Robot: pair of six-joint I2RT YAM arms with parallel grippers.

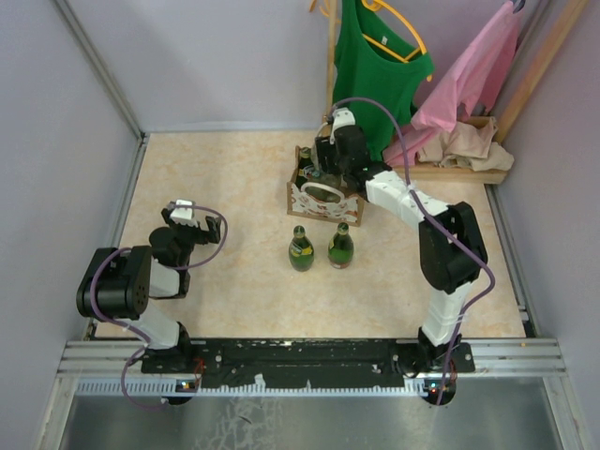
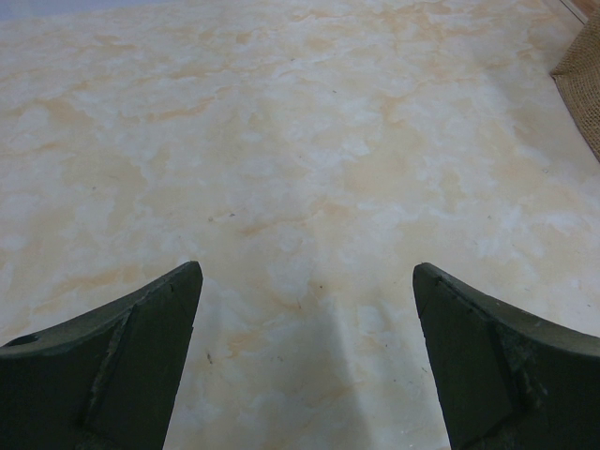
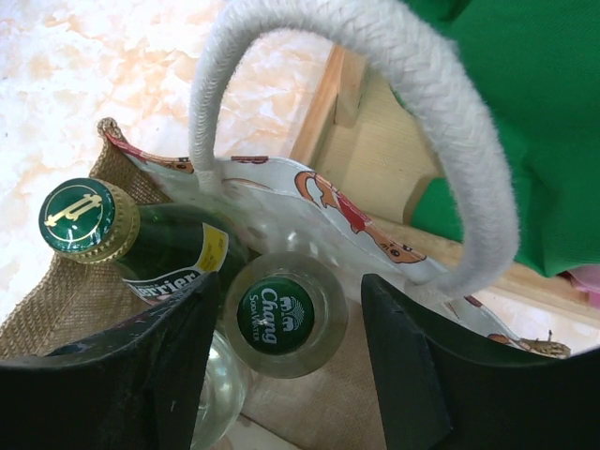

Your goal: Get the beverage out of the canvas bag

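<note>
The canvas bag stands on the table in front of the clothes rack, cartoon-printed front toward me. My right gripper hangs over its opening, open. In the right wrist view its fingers straddle a clear Chang soda water bottle with a green cap, without touching it. A green Perrier bottle with a gold-rimmed cap stands beside it in the bag. A white rope handle arches overhead. My left gripper is open and empty over bare table.
Two green bottles stand on the table in front of the bag. A wooden rack base with a green shirt, a pink garment and tan cloth sits behind the bag. Grey walls close in left and right.
</note>
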